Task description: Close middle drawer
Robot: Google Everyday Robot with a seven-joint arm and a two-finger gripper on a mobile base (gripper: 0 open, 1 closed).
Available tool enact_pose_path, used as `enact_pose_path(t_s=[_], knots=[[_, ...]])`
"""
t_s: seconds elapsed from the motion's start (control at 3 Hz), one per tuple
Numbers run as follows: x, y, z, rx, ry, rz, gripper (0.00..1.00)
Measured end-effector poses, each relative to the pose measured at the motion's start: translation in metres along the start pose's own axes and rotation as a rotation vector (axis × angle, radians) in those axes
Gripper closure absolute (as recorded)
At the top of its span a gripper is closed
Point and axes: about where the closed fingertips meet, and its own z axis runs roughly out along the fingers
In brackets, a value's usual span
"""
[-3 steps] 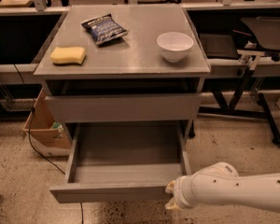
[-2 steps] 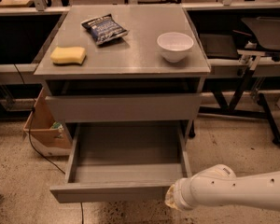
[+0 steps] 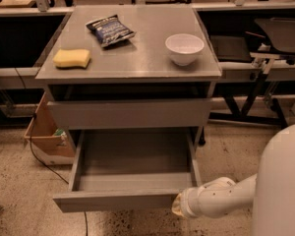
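Note:
The middle drawer (image 3: 132, 161) is pulled far out of the grey cabinet, its deep tray empty. Its plain front strip (image 3: 113, 201) faces me low in the view. Above it sits the taller grey drawer front (image 3: 129, 113), which is shut. My gripper (image 3: 178, 206) is at the end of the white arm (image 3: 221, 198), low on the right. It sits right at the right end of the open drawer's front strip, touching it or very close to it.
On the cabinet top (image 3: 137, 58) lie a yellow sponge (image 3: 72, 58), a blue chip bag (image 3: 109, 30) and a white bowl (image 3: 184, 48). A cardboard box (image 3: 46, 136) stands on the floor at the left. A dark table frame (image 3: 265, 82) stands at the right.
The arm has shifted, and a large white part of it now fills the lower right corner. The gripper stays at the right end of the drawer front. The drawer is about as far out as before.

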Motion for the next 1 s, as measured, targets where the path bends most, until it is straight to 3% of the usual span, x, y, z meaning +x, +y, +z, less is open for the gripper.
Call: enact_pose_path(t_s=[0.33,0.67,1.0], knots=[[0.000,0.001,0.000,0.000,0.000,0.000,1.00],[-0.008,-0.039,0.017,0.071,-0.029,-0.028,1.00],[-0.008,-0.040,0.018,0.077,-0.031,-0.030,1.00]])
